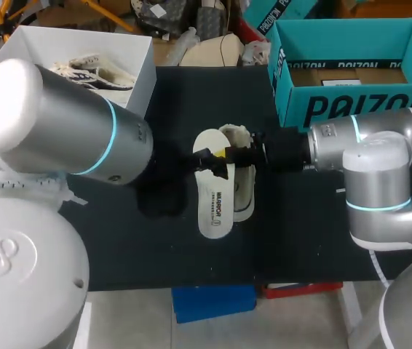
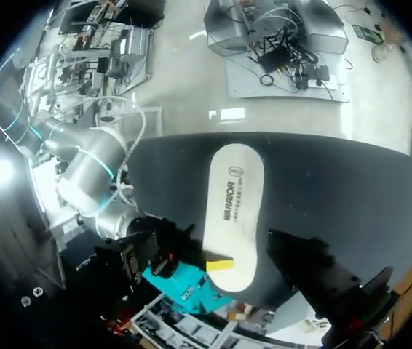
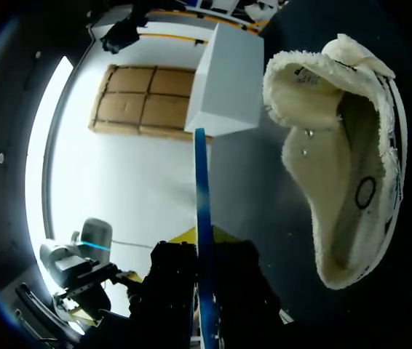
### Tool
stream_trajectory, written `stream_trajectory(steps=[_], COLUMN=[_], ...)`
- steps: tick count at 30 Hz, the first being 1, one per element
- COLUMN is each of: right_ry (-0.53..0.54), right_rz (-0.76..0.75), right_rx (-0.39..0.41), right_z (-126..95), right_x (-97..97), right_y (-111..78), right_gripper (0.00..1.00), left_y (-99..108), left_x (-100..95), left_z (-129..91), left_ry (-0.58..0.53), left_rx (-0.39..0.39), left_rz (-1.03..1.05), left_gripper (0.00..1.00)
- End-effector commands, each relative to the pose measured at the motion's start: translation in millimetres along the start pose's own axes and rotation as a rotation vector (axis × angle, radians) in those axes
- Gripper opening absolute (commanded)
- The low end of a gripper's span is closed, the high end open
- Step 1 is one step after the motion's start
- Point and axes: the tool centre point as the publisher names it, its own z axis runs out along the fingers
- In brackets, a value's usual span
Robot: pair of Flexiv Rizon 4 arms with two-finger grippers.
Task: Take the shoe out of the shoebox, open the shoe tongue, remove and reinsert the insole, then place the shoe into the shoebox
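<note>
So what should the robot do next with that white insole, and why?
Probably swing the insole over the shoe and start its tip into the opening. The right gripper is shut on the insole, which is fully out and held beside the shoe, and the right wrist view shows the shoe's mouth gaping open.

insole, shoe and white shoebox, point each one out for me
insole [image 1: 213, 207], head view, on its flat printed middle
shoe [image 3: 337, 160], right wrist view, on the fuzzy lining inside its opening
white shoebox [image 1: 142, 73], head view, on its right side wall
</note>
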Motion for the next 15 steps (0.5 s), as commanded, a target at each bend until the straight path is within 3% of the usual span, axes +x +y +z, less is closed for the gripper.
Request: stream_trajectory(steps=[1, 2, 5, 15], right_ry=[-0.002, -0.002, -0.002, -0.002], right_rz=[0.001, 0.001, 0.001, 0.001], right_rx=[0.0, 0.0, 0.0, 0.0], right_z=[0.5, 0.5, 0.5, 0.5], right_x=[-0.1, -0.1, -0.1, -0.1], right_y=[-0.2, -0.2, -0.2, -0.2], right_gripper=[0.0, 0.0, 0.0, 0.0], left_y=[-1.3, -1.1, -0.6, 2.9], left_x=[-4.4, -4.1, -7.3, -10.7], left_z=[8.5, 14.9, 19.0, 28.2], left_ry=[0.524, 0.607, 0.655, 0.719], left_rx=[0.085, 0.108, 0.125, 0.158], left_rz=[-0.055, -0.074, -0.082, -0.043], left_gripper=[1.0, 1.0, 1.0, 1.0])
